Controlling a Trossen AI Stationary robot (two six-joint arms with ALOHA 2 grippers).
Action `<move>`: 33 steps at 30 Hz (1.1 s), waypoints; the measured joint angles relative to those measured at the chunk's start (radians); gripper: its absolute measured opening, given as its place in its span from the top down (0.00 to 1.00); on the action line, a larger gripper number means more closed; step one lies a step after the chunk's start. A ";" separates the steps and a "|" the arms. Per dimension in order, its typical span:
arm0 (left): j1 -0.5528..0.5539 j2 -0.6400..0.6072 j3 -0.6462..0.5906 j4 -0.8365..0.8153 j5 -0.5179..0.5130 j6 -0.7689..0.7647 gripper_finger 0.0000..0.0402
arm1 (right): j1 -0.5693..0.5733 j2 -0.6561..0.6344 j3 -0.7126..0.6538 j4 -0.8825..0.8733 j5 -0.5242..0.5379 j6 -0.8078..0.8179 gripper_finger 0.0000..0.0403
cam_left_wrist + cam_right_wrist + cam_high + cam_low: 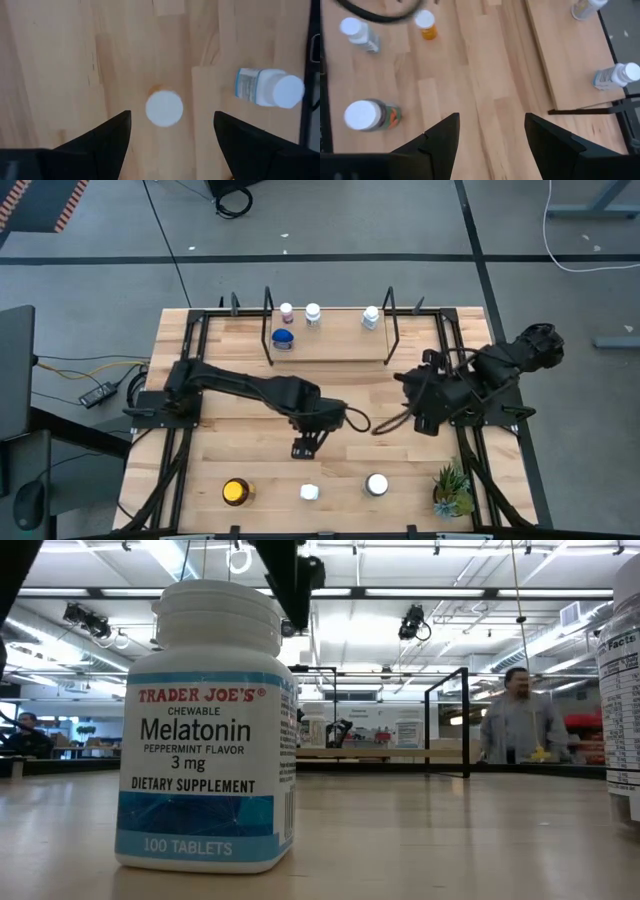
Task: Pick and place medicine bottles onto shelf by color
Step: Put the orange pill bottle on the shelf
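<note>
Left gripper (170,130) — fingers spread wide and empty, hanging above the near half of the table. We see a small white-capped bottle (164,107) straight below, centred in the gap between the two dark fingers; a sliver of orange shows at the cap's edge, so we take it for the small orange one.

Handling, as we judge it: a light, rigid plastic vial, smooth-sided and a little slippery, narrow enough to tip if one finger arrives first. Best hold is across the round body just under the cap, both fingers closing square (the cap itself is a poorer seat).

Melatonin bottle (205,725) — white, blue-labelled, upright just beside the orange one; light, stiff, wider in the body.

Amber bottle (236,492) — larger, yellow-lidded, upright near the front edge towards the left.

Right gripper (490,140) — fingers apart, holding nothing, waiting over the right side of the table.

Shelf (340,348) — light-wood board at the far edge between black uprights; it already carries three white-capped bottles and a blue-lidded bottle (283,338).

Potted plant (452,488) — front right corner, not part of the sort.
</note>
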 joint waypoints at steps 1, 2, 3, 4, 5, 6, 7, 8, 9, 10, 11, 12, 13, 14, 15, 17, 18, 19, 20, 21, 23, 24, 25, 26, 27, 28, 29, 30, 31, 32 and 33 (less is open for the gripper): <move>0.000 0.007 0.000 0.000 0.002 0.007 0.28 | 0.020 -0.001 0.000 0.000 0.008 0.008 0.43; 0.000 0.015 0.000 -0.003 0.005 0.015 0.28 | 0.040 -0.002 0.000 0.000 0.018 0.018 0.43; 0.000 0.021 0.001 0.000 0.007 0.022 0.28 | 0.059 -0.003 0.000 0.000 0.030 0.026 0.43; -0.003 0.029 0.001 -0.002 0.007 0.027 0.28 | 0.079 -0.003 0.000 0.000 0.042 0.035 0.43; -0.003 0.037 0.001 -0.004 0.007 0.032 0.28 | 0.099 -0.002 0.000 0.000 0.057 0.046 0.43; -0.005 0.043 0.001 -0.006 0.008 0.038 0.28 | 0.116 -0.002 0.000 0.000 0.071 0.062 0.43; -0.005 0.050 0.001 -0.013 0.008 0.047 0.28 | 0.132 -0.002 0.000 0.000 0.084 0.078 0.43; -0.005 0.058 0.001 -0.017 0.010 0.050 0.28 | 0.149 -0.003 0.000 0.000 0.097 0.098 0.43; -0.005 0.063 0.002 -0.017 0.010 0.055 0.28 | 0.164 -0.003 0.000 0.000 0.109 0.119 0.43; -0.004 0.066 -0.002 -0.019 0.009 0.063 0.28 | 0.177 -0.002 0.000 0.000 0.119 0.141 0.43; -0.004 0.066 -0.015 -0.007 0.009 0.074 0.28 | 0.191 -0.002 0.000 0.000 0.126 0.163 0.43; -0.003 0.066 -0.036 0.018 0.009 0.079 0.28 | 0.204 -0.003 0.000 0.000 0.131 0.186 0.43; 0.000 0.065 -0.061 0.028 0.009 0.084 0.28 | 0.217 -0.003 0.000 0.000 0.131 0.204 0.43; 0.003 0.063 -0.092 0.031 0.009 0.087 0.28 | 0.229 -0.002 0.000 0.000 0.132 0.223 0.43; 0.007 0.063 -0.124 0.024 0.011 0.088 0.28 | 0.240 -0.002 0.000 0.000 0.139 0.240 0.43; 0.016 0.062 -0.177 0.031 0.032 0.086 0.28 | 0.264 -0.003 -0.008 0.000 0.166 0.274 0.43; 0.019 0.062 -0.195 0.045 0.046 0.080 0.28 | 0.273 -0.003 -0.013 0.001 0.178 0.284 0.43; 0.022 0.062 -0.208 0.051 0.063 0.077 0.28 | 0.280 -0.003 -0.020 0.001 0.185 0.290 0.43; 0.023 0.061 -0.216 0.060 0.077 0.074 0.28 | 0.286 -0.003 -0.028 0.001 0.186 0.294 0.43; 0.022 0.061 -0.221 0.086 0.079 0.070 0.28 | 0.290 -0.003 -0.036 0.001 0.186 0.299 0.43; 0.020 0.060 -0.222 0.123 0.078 0.066 0.28 | 0.296 -0.003 -0.056 0.000 0.186 0.318 0.43; 0.019 0.059 -0.222 0.131 0.078 0.061 0.28 | 0.297 -0.002 -0.065 0.000 0.186 0.328 0.43; 0.019 0.059 -0.222 0.142 0.078 0.057 0.28 | 0.298 -0.002 -0.073 0.001 0.186 0.337 0.43; 0.019 0.059 -0.222 0.150 0.078 0.057 0.28 | 0.298 -0.002 -0.081 0.001 0.186 0.346 0.43; 0.018 0.059 -0.222 0.148 0.079 0.061 0.28 | 0.298 -0.002 -0.089 0.000 0.185 0.354 0.43; 0.016 0.059 -0.222 0.144 0.078 0.070 0.28 | 0.298 -0.002 -0.095 0.001 0.185 0.358 0.43; 0.012 0.059 -0.222 0.146 0.076 0.077 0.28 | 0.298 -0.002 -0.102 0.000 0.185 0.360 0.43; 0.009 0.059 -0.225 0.152 0.074 0.082 0.28 | 0.298 -0.002 -0.108 0.000 0.185 0.360 0.43; 0.007 0.059 -0.230 0.160 0.069 0.086 0.28 | 0.298 -0.002 -0.113 0.001 0.185 0.360 0.43; 0.004 0.059 -0.236 0.163 0.067 0.088 0.28 | 0.298 -0.002 -0.118 0.001 0.185 0.360 0.43; 0.002 0.059 -0.242 0.163 0.066 0.088 0.28 | 0.298 -0.002 -0.120 0.000 0.184 0.362 0.43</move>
